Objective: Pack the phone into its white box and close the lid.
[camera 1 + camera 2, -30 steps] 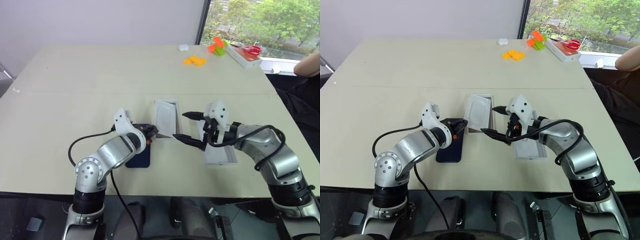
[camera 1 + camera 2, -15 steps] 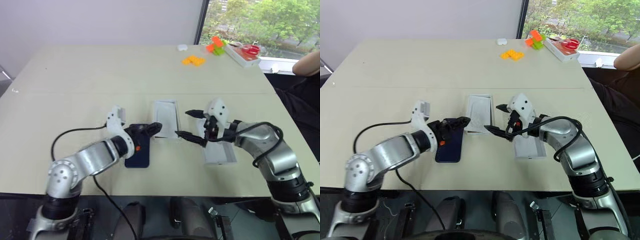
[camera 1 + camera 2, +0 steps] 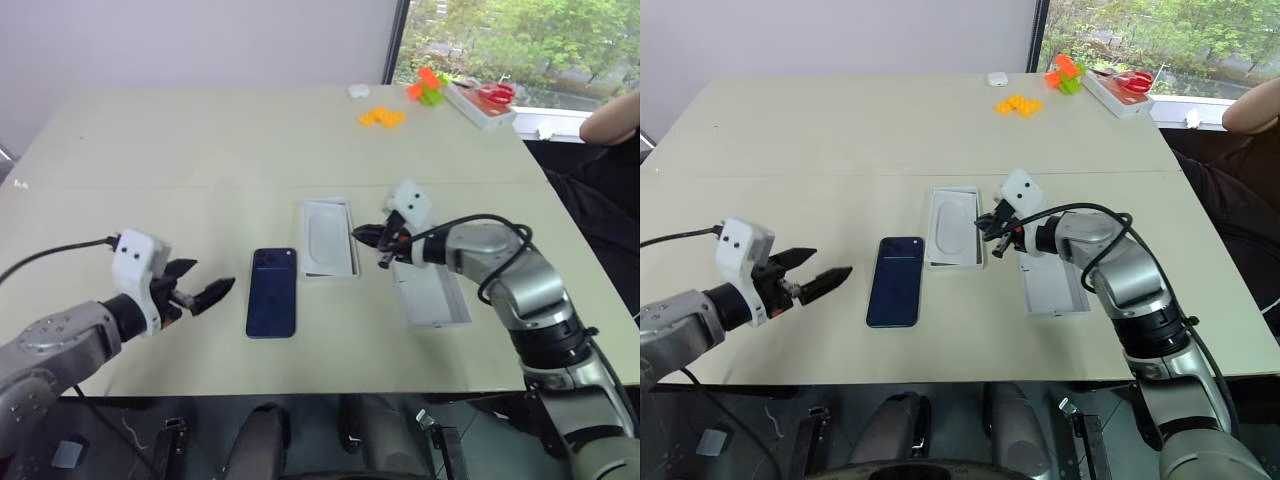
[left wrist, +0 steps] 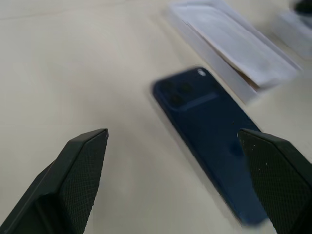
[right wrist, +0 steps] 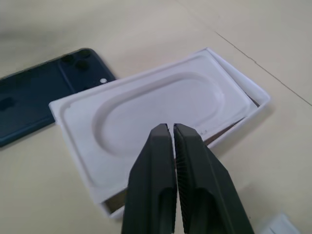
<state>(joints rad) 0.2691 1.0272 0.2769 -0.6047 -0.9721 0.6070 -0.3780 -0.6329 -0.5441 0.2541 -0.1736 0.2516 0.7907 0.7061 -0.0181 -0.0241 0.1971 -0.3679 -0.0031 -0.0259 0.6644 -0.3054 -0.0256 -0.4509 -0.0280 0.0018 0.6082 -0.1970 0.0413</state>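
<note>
— What's out past the fingers?
— Far beyond them, at the far right corner of the beige tabletop (image 3: 200, 140), orange blocks (image 3: 387, 118), an orange-and-green toy (image 3: 428, 86) and a small white object (image 3: 358, 91).
— Anything else?
— A white tray with red scissors (image 3: 484, 103) by the window, and a person's arm (image 3: 611, 118).

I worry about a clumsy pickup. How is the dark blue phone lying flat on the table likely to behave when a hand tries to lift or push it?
The phone looks glossy, so fingers would probably slip on it. It lies flat and thin on the table, leaving little edge to grip; a push would likely slide it, not tip it. It looks rigid.
</note>
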